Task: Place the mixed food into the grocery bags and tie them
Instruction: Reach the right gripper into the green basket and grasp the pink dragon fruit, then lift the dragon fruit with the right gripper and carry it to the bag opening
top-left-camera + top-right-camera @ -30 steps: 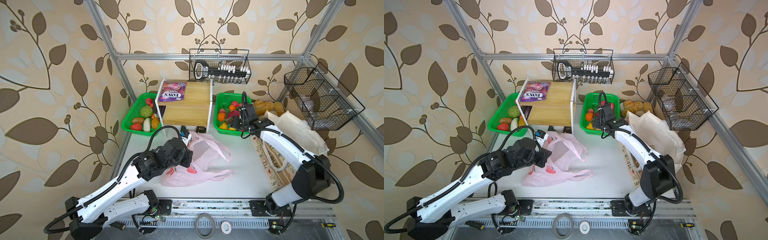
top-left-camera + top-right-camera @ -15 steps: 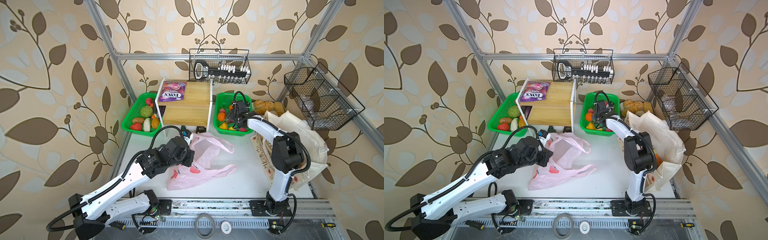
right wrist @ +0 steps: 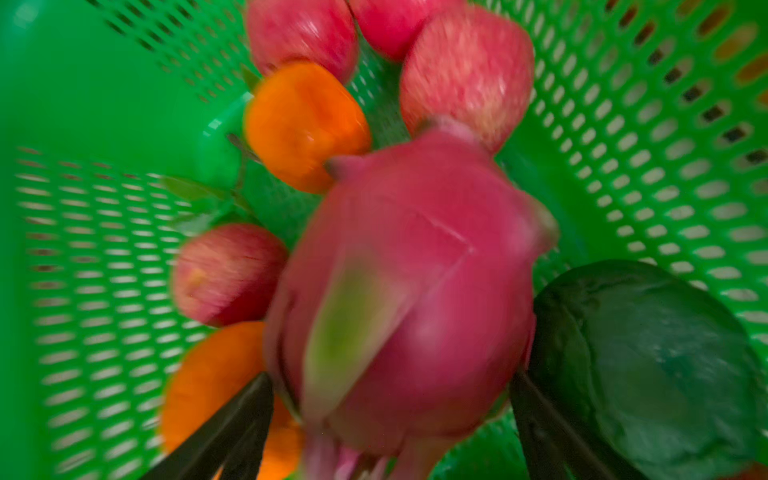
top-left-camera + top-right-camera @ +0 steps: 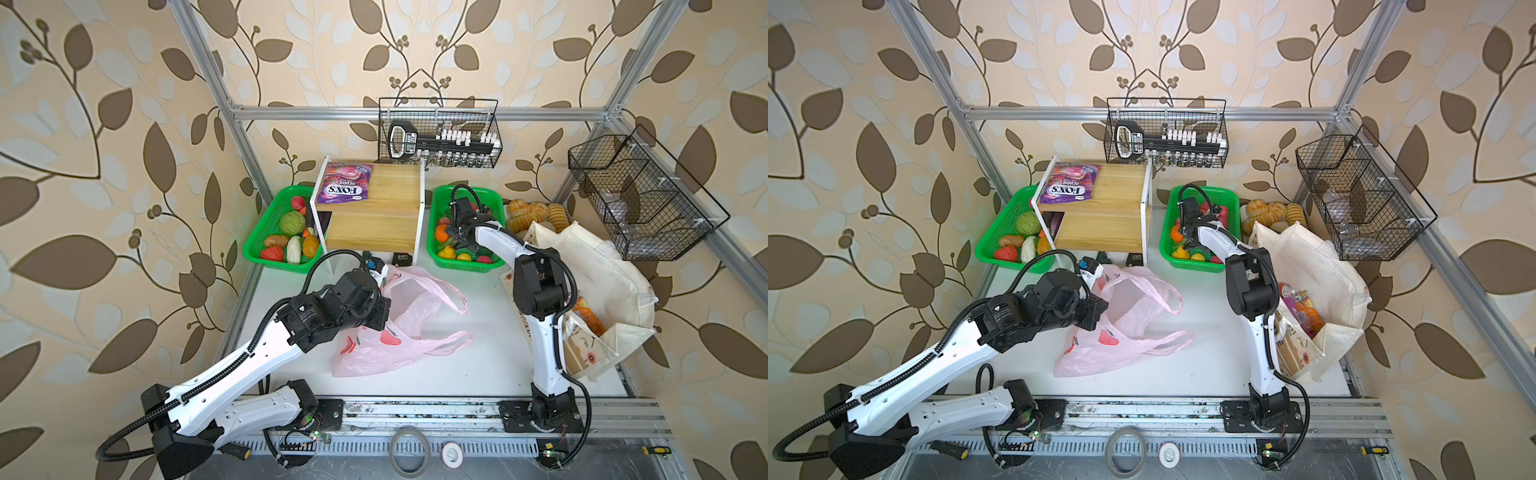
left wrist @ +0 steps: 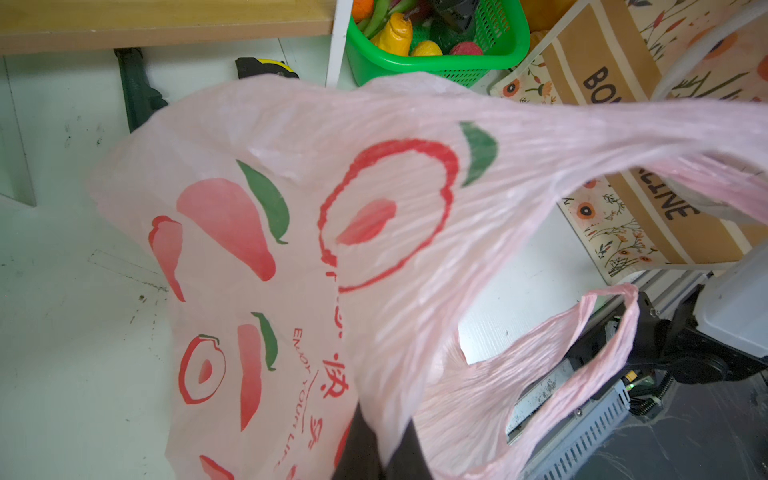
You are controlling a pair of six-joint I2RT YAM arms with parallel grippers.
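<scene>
Pink dragon fruit (image 3: 415, 270) sits in the basket (image 3: 623, 124) between the right end effector's (image 3: 390, 382) wide-spread fingers, long axis seemingly along the reach; not gripped yet. Our left end effector (image 5: 374, 453) is clamped on the bag (image 5: 291, 208), well apart. We judge the right arm nearer.

White table (image 4: 482, 361) bears pink bag (image 4: 374, 353), tote (image 4: 598, 257), green baskets (image 4: 254, 245) (image 4: 465, 266), wooden shelf (image 4: 374, 228), apparently bread rolls (image 4: 536, 212).
</scene>
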